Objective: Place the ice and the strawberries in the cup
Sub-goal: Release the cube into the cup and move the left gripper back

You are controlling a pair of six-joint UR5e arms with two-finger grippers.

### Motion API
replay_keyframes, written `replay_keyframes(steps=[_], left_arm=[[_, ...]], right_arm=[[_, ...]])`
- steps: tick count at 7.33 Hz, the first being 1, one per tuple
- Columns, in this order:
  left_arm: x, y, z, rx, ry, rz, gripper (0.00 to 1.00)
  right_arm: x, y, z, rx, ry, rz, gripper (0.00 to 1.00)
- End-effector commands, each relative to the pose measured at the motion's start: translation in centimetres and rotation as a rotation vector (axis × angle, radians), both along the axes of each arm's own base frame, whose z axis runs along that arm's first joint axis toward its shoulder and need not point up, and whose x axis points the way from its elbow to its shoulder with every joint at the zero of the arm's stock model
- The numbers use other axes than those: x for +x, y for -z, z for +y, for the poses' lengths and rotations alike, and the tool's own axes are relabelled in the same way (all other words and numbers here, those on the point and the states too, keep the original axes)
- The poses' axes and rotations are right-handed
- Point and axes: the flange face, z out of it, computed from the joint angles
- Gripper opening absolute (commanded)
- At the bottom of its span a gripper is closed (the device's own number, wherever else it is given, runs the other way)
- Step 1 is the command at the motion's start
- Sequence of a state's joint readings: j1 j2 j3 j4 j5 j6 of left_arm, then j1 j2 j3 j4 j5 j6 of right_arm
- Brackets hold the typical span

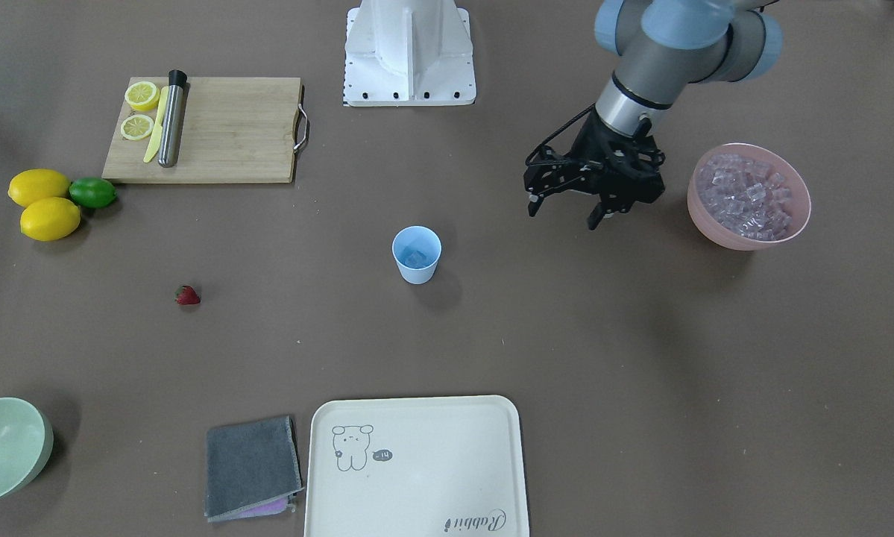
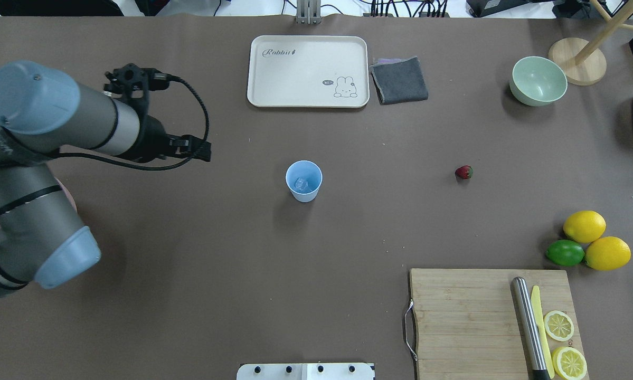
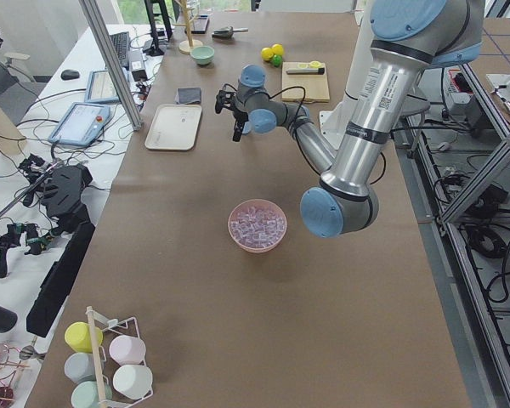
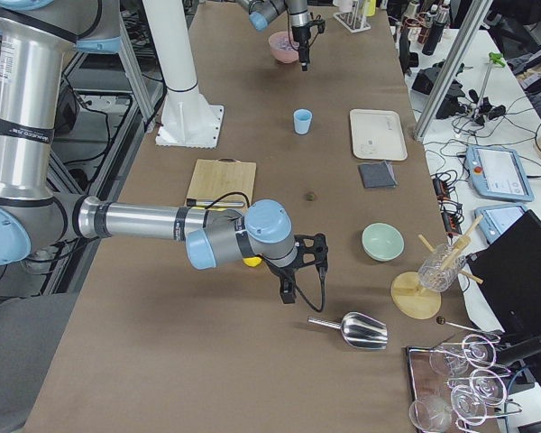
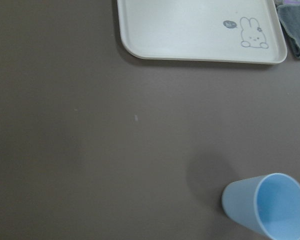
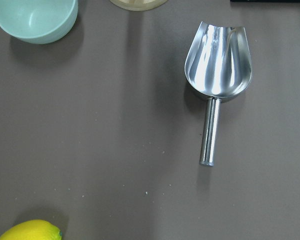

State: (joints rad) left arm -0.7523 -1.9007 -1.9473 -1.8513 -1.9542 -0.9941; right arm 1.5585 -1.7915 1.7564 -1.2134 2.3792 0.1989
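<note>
The light-blue cup (image 1: pixel 417 255) stands upright mid-table, with one clear ice cube (image 1: pixel 414 259) inside. It also shows in the overhead view (image 2: pixel 304 181) and at the lower right of the left wrist view (image 5: pixel 267 206). More ice (image 1: pixel 745 195) fills the pink bowl (image 1: pixel 704 216). My left gripper (image 1: pixel 564 216) is open and empty, hovering between the pink bowl and the cup. The strawberry (image 1: pixel 187 296) lies alone on the table, far from both grippers. My right gripper (image 4: pixel 293 280) shows only in the exterior right view, above the table near a metal scoop; it is open.
A cream tray (image 1: pixel 417 462), a grey cloth (image 1: pixel 251 466) and a pale green bowl (image 1: pixel 7 447) sit along the far edge. A cutting board (image 1: pixel 223 134) holds lemon slices, a knife and a metal rod. Two lemons and a lime (image 1: pixel 92 192) lie beside it. The scoop (image 6: pixel 217 65) lies under my right wrist.
</note>
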Motion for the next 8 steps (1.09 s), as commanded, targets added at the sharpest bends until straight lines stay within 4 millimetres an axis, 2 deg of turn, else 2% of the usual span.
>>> replay_keyframes(steps=[1,2,3,4,6,7,8], left_arm=[[-9.2,-6.4,1.2,0.075,-0.059,-0.129,0.98],[-13.1,-9.2,0.9,0.102,-0.096,-0.168,0.98],[-16.1,-12.7,1.3,0.137,-0.131,-0.234,0.98],[-18.1,-15.8,2.1,0.161,-0.177,-0.292,0.98],[-19.9,-21.5,5.0,0.190,-0.197,-0.300,0.98],[-20.0,-24.8,5.2,0.212,-0.190,-0.285,0.98],[-19.4,-26.5,4.8,0.216,-0.197,-0.283,0.98]], right_arm=[[0.0,0.0,0.0,-0.001,0.000,0.000,1.00],[0.0,0.0,0.0,-0.001,0.000,0.000,1.00],[0.0,0.0,0.0,-0.001,0.000,0.000,1.00],[0.0,0.0,0.0,-0.001,0.000,0.000,1.00],[0.0,-0.1,0.0,-0.003,-0.002,0.001,1.00],[0.0,-0.2,0.0,-0.004,-0.001,0.001,1.00],[0.0,-0.2,0.0,-0.004,-0.001,0.001,1.00]])
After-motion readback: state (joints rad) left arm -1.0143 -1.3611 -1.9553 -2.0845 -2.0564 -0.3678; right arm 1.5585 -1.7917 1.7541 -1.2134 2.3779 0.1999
